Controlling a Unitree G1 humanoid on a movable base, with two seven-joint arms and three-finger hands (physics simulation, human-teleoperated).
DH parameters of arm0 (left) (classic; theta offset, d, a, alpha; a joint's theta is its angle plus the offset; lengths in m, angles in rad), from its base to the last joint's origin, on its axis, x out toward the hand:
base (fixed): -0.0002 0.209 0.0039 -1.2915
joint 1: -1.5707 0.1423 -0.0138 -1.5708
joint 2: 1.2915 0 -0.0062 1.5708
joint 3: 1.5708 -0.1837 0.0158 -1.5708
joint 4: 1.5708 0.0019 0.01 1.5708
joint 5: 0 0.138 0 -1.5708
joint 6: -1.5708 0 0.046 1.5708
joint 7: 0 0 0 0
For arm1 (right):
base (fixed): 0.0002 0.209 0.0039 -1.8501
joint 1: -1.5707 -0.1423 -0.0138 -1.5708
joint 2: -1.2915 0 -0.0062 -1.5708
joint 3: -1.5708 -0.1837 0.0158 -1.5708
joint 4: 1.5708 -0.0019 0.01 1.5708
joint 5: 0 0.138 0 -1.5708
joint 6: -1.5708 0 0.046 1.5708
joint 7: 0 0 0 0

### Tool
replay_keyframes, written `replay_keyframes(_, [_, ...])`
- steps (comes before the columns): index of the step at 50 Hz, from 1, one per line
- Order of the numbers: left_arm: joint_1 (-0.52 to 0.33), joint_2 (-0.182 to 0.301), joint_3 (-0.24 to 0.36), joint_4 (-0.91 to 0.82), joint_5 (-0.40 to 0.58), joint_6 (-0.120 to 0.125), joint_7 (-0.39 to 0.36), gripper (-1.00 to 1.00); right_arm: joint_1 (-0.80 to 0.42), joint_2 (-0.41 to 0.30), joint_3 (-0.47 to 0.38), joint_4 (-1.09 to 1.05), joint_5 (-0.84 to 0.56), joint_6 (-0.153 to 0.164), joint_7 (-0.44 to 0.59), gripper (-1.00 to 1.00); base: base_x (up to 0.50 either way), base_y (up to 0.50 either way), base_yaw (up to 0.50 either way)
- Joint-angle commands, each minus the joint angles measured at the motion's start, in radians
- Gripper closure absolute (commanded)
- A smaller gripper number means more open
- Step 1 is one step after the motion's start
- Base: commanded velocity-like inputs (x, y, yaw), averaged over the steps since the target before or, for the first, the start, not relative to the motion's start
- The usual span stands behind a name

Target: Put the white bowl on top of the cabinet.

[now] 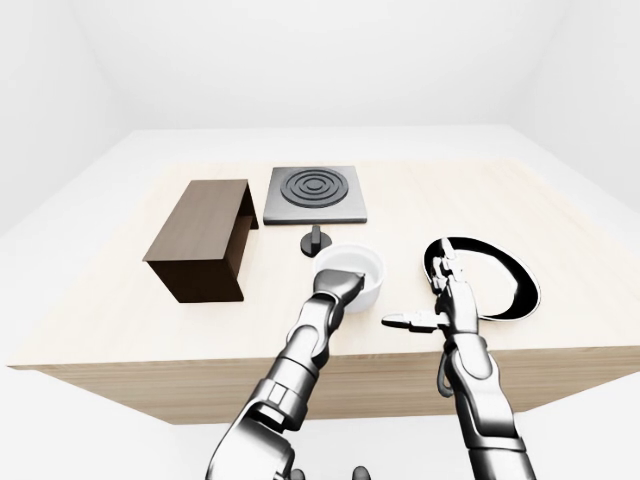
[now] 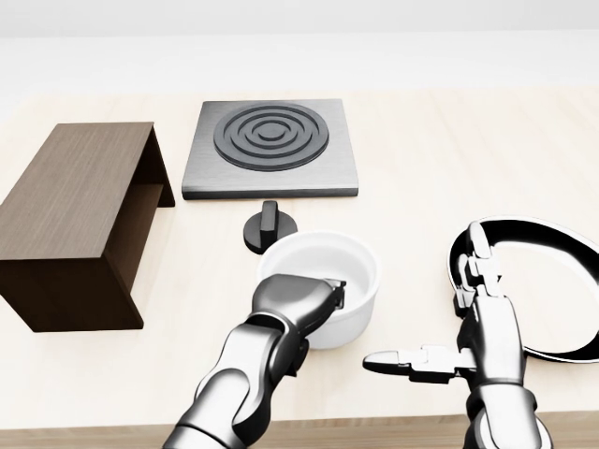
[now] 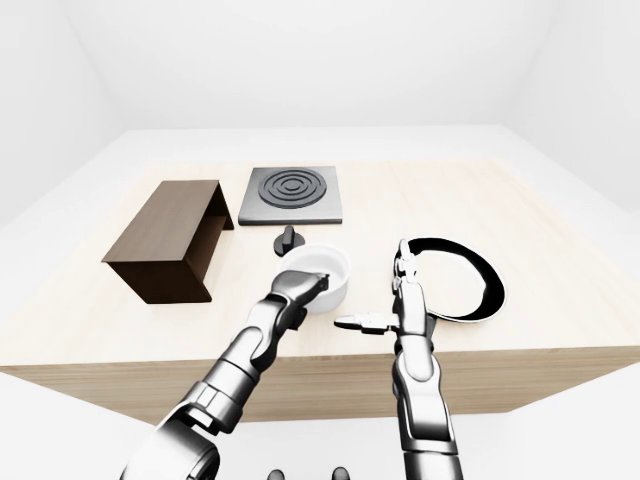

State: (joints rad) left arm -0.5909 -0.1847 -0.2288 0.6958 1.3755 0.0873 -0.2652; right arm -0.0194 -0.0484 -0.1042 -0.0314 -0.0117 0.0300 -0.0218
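The white bowl stands on the wooden table, just below a small black knob. My left hand is closed on the bowl's near rim, with its fingers hooked over the rim into the bowl. The cabinet is a dark brown wooden box with an open side, standing on the table at the left, apart from the bowl. My right hand is open and empty to the right of the bowl, thumb pointing left, fingers reaching up over the plate's edge.
A grey cooktop with black rings lies above the knob. A black-rimmed white plate lies at the right. The table's near edge runs along the bottom of the head view.
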Motion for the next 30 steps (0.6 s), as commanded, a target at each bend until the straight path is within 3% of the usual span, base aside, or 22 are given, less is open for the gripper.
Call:
replay_keyframes(1, [-0.007,-0.002,0.009,-0.071,0.03,0.0,0.017,1.0,0.006,0.0,-0.002,-0.008,0.0,-0.001,0.002,-1.0,0.0,0.0,0.0])
replay_keyframes(12, [0.009,0.004,0.002,-0.135,0.055,0.0,-0.024,1.0,0.009,0.004,0.004,-0.01,-0.005,-0.003,0.0,-1.0,0.0,0.0,0.0])
replay_keyframes(30, [-0.002,0.031,0.046,-0.429,0.143,0.0,-0.239,1.0,0.015,0.009,0.015,-0.007,-0.018,-0.011,-0.001,-1.0,0.0,0.0,0.0])
